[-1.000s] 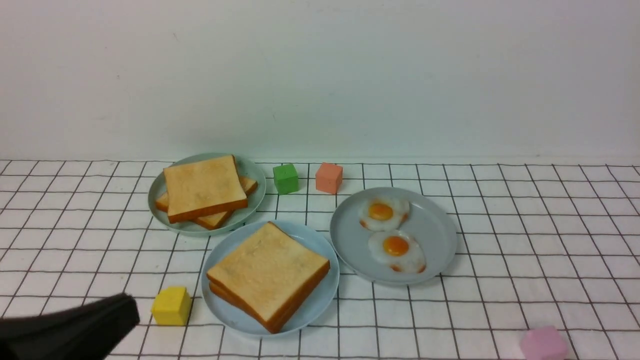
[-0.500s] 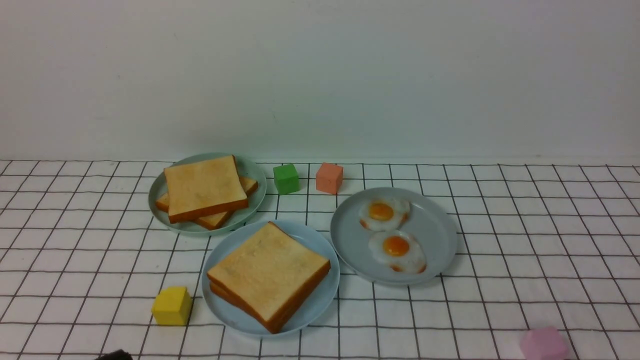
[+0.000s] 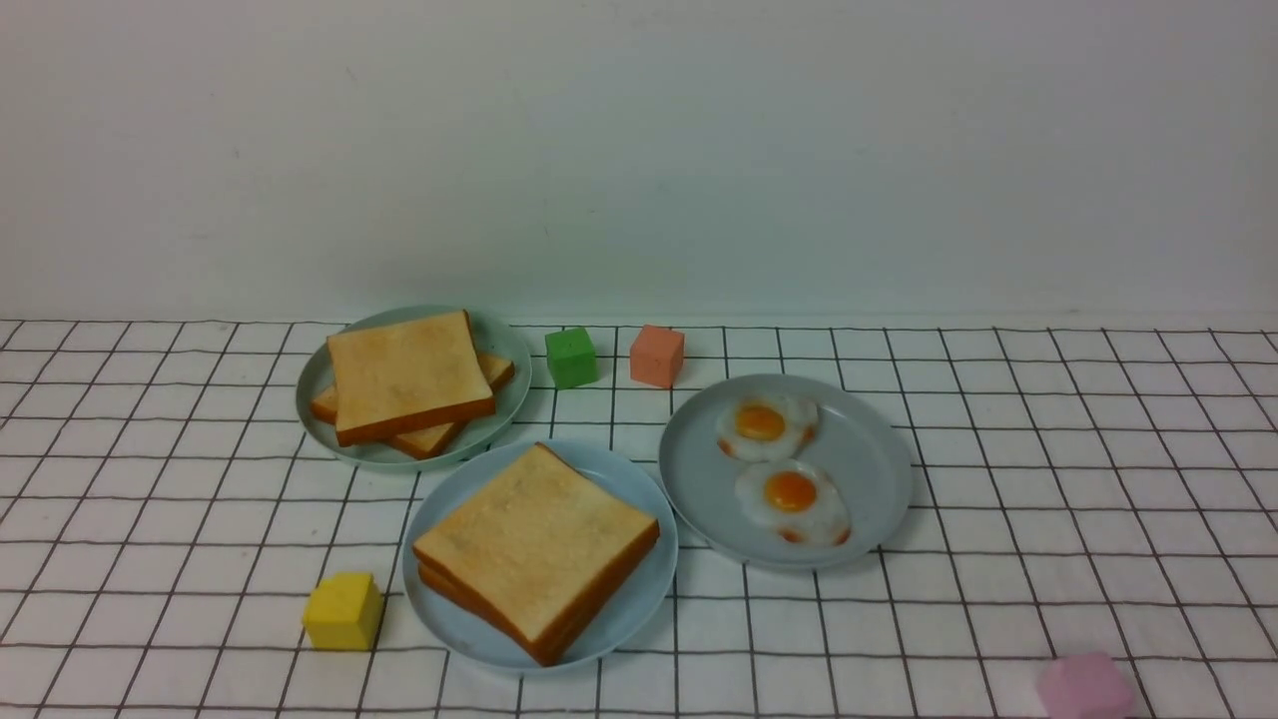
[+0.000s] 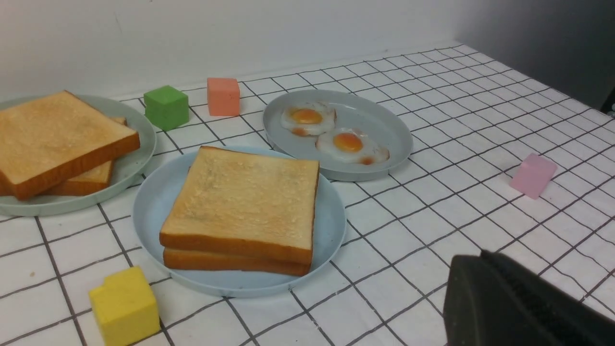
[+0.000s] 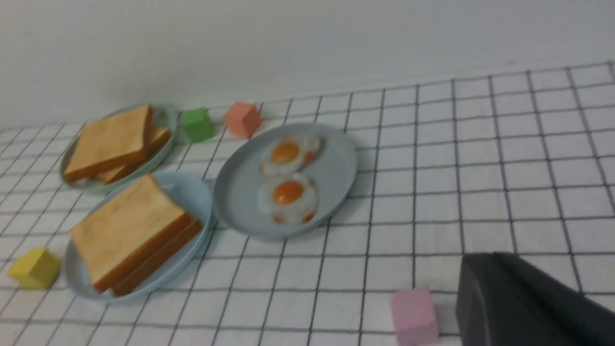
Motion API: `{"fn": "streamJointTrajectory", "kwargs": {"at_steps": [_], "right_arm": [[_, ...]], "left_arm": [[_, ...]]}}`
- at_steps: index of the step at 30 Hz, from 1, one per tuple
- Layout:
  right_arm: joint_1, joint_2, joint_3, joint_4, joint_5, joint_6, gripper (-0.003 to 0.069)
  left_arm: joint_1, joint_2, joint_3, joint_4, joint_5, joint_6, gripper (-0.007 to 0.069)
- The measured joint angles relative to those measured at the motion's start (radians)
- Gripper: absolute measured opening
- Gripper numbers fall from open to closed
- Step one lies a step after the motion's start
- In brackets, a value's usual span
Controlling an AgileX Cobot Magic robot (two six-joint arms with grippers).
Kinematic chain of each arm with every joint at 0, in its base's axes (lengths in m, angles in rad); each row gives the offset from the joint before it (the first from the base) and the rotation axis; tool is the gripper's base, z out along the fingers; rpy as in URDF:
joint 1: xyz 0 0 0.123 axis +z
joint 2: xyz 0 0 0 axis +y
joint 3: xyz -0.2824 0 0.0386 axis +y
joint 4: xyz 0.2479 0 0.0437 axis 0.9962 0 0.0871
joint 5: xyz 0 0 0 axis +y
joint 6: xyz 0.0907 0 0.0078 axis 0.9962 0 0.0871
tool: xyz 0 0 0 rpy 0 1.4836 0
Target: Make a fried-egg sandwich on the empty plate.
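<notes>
Left hand (image 4: pixel 473 263), closed and empty, is near the sky-blue plate (image 4: pixel 149 211) bearing stacked toast (image 4: pixel 245 197); right hand (image 5: pixel 480 263), closed and empty, is high above the table.

toast stack (image 3: pixel 536 549) on front plate (image 3: pixel 639 611); toast plate (image 3: pixel 505 342) behind it, leftward; egg plate (image 3: pixel 869 479) to right.

The bench (image 3: pixel 1098 449) lay open right of the grey-blue plate (image 3: pixel 869 479), save a pink cube (image 3: pixel 1085 686) at the front; that plate, the sky-blue plate (image 3: pixel 619 479) and the pale green plate (image 3: pixel 504 340) crowded together, seemingly almost touching; a yellow cube (image 3: pixel 342 610) flanked the sky-blue plate.
</notes>
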Motion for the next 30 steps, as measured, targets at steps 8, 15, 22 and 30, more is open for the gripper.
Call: {"fn": "streamJointTrajectory", "kwargs": {"at_steps": [8,15,22,30], "right_arm": [[-0.182,-0.197,0.508,0.035,-0.357,-0.114,-0.0011],[-0.188,-0.205,0.570,-0.018,-0.376,-0.120,-0.0012],[-0.188,-0.205,0.571,-0.023,-0.378,-0.120,-0.0011],[-0.188,-0.205,0.571,-0.023,-0.379,-0.120,-0.0011]], "left_arm": [[0.000,0.000,0.000,0.000,0.002,0.000,-0.0013],[0.000,0.000,0.002,0.000,0.003,0.000,-0.0013],[0.000,0.001,0.002,0.000,0.002,0.000,-0.0010],[0.000,0.001,0.002,0.000,0.003,0.000,-0.0003]]}}
